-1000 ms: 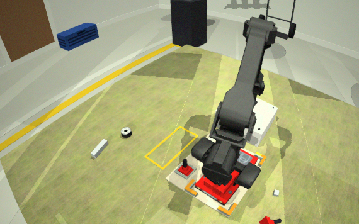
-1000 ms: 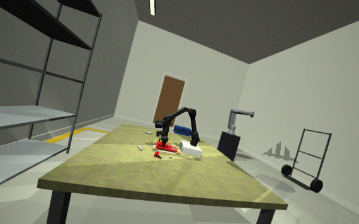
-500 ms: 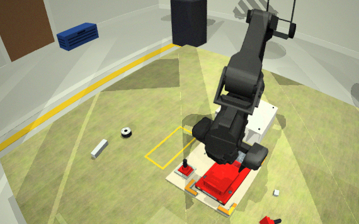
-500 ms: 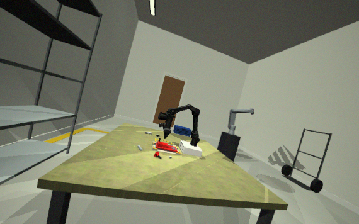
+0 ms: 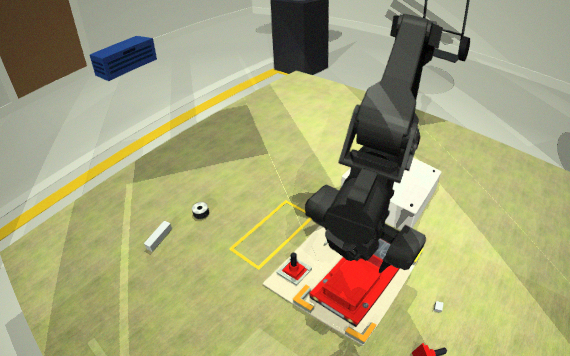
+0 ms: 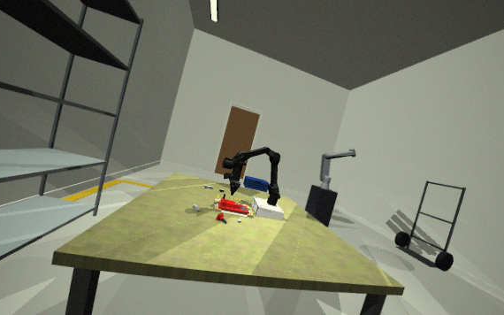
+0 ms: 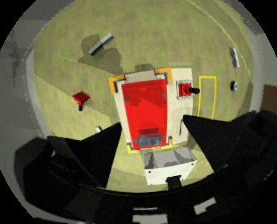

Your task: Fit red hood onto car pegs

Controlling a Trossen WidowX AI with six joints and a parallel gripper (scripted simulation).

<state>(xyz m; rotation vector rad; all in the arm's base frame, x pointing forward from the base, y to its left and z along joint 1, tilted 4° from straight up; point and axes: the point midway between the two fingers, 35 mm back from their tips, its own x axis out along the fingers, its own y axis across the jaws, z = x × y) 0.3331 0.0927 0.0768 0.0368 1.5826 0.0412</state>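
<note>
With the hood point(image 5: 353, 286) seated on the chassis in the jig point(image 5: 303, 301), the gripper point(image 6: 234, 189) hung released and empty above it, best withdrawn straight upward without contact.

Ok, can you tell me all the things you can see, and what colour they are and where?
hood: 1, red, on the car in the jig
jig corner brackets: orange, around the car
small red stand with black peg: 1, beside the jig
yellow outline: 1, on the table
white block: 1, far from the jig
black-and-white ring: 1, near that block
small white cube: 1, other side of the jig
blue crate: 1, on the floor
arm: 1, black
gripper: open, above the hood
</note>
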